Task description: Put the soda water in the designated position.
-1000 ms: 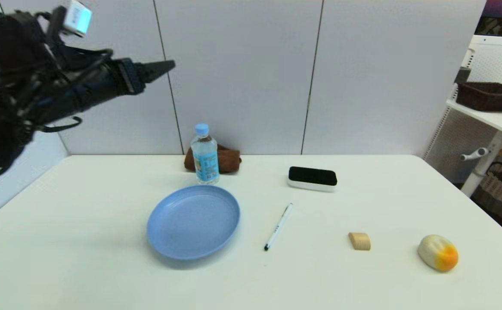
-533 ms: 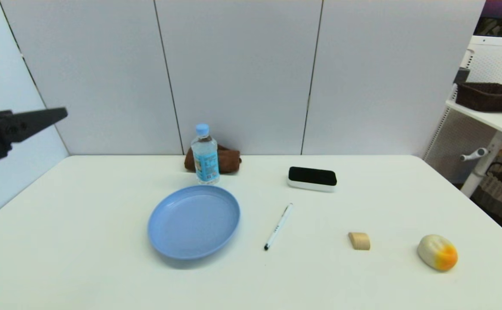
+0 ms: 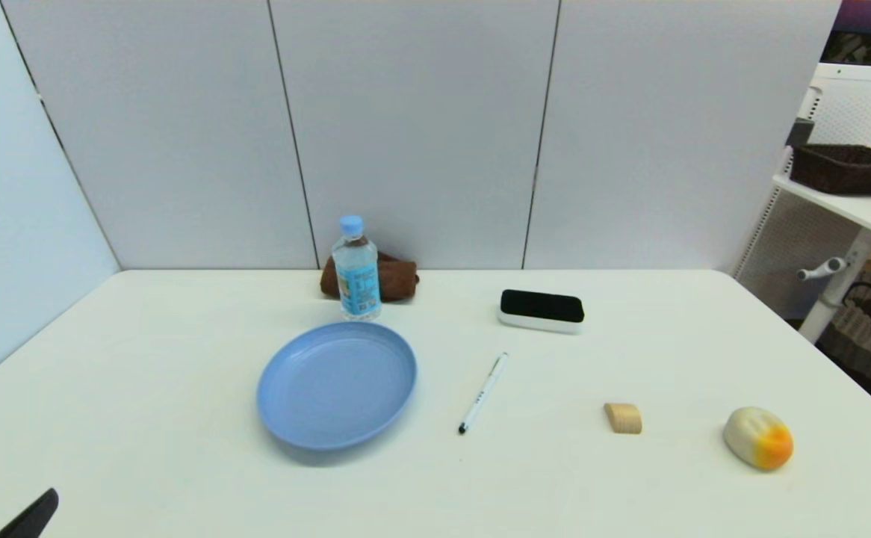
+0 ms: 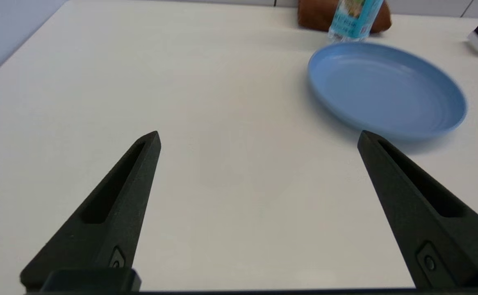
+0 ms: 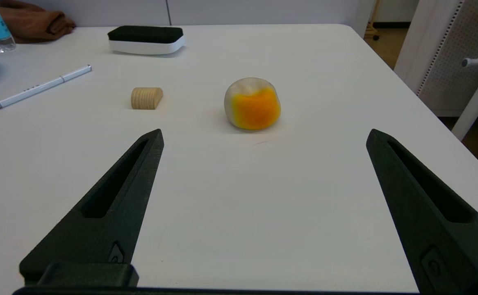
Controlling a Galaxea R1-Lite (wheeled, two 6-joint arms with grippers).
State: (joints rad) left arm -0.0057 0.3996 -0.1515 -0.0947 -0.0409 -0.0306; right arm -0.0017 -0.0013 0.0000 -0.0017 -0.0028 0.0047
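The soda water [image 3: 355, 269], a clear bottle with a light-blue cap and blue label, stands upright at the back of the table, just behind a round blue plate [image 3: 336, 385]. Nothing holds it. My left gripper [image 4: 259, 135] is open and empty, low over the near left of the table, well short of the plate [image 4: 386, 88] and the bottle [image 4: 356, 18]. In the head view only one of its fingertips [image 3: 31, 515] shows, at the bottom left corner. My right gripper [image 5: 265, 131] is open and empty over the near right of the table. No mark on the white tabletop [image 3: 144, 336] shows the designated position.
A brown cloth [image 3: 394, 278] lies behind the bottle against the wall. A black and white eraser [image 3: 541, 309], a white pen [image 3: 483, 393], a small wooden block [image 3: 623, 418] and a white and orange bun-shaped object [image 3: 759, 438] lie to the right. A shelf unit [image 3: 846, 202] stands beyond the table's right edge.
My left arm has come down from high at the upper left to the lower left corner, now almost out of the head view. The bottle and the other things have not moved.
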